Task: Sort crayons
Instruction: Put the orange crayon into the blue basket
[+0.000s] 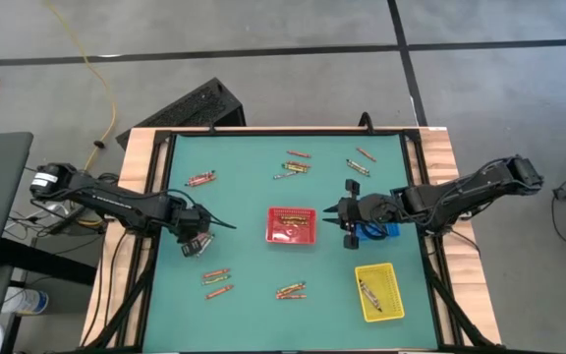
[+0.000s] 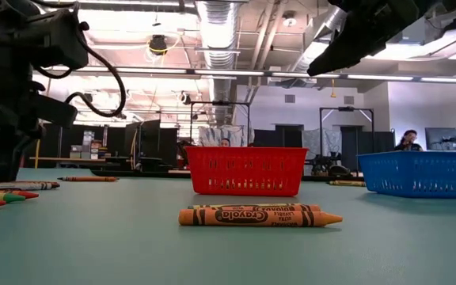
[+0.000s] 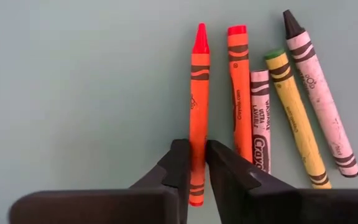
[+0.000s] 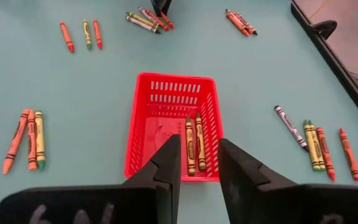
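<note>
An orange-red crayon (image 3: pixel 199 81) lies flat on the teal table, leftmost in a row of several crayons (image 3: pixel 278 106). My left gripper (image 1: pixel 197 243), at the table's left, points down and is shut on it. My right gripper (image 4: pixel 199 165) hangs open and holding nothing above the table's right half, beside the blue tray (image 1: pixel 376 232), with the red tray (image 4: pixel 173 93) ahead of it. The red tray holds two crayons (image 4: pixel 194 146). The yellow tray (image 1: pixel 379 292) also holds crayons. My left gripper pinches the orange-red crayon between its two fingers, on the wrapped part near its blunt end (image 3: pixel 197 134). The fingers come from above, pointing down, one on each long side. The crayon lies flat on the table, its tip pointing away from the fingers.
Small groups of loose crayons lie around the table: far left (image 1: pixel 200 179), far middle (image 1: pixel 293 169), far right (image 1: pixel 362 157), near left (image 1: pixel 216 280) and near middle (image 1: pixel 291 290). A raised dark frame (image 1: pixel 155 187) borders the table.
</note>
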### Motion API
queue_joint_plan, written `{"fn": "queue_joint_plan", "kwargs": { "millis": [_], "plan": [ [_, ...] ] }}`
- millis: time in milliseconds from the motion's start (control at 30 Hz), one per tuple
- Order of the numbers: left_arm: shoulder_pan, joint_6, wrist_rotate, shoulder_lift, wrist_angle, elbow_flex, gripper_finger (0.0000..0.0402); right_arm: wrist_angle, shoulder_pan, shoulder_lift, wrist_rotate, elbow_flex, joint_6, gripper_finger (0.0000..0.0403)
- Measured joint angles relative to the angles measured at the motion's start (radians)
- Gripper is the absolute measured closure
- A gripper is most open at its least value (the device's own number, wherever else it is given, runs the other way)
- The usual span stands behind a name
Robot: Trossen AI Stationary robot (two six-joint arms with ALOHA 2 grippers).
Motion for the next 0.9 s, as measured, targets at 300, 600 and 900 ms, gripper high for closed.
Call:
{"fn": "queue_joint_plan", "kwargs": {
  "millis": [300, 600, 900],
  "plan": [
    [0.034, 0.134, -0.206, 0.001, 0.178, 0.065, 0.0387, 0.004, 0.066, 0.000, 0.003, 0.000, 0.052, 0.0304],
    [0.130, 0.431, -0.052, 0.009, 0.679, 0.111, 0.0384, -0.004, 0.159, 0.000, 0.079, 0.000, 0.137, 0.0304],
    [0.133, 0.508, 0.130, 0.240, 1.265, 0.151, 0.0384, 0.000, 0.238, 0.000, 0.190, 0.000, 0.131, 0.0304]
  ]
}}
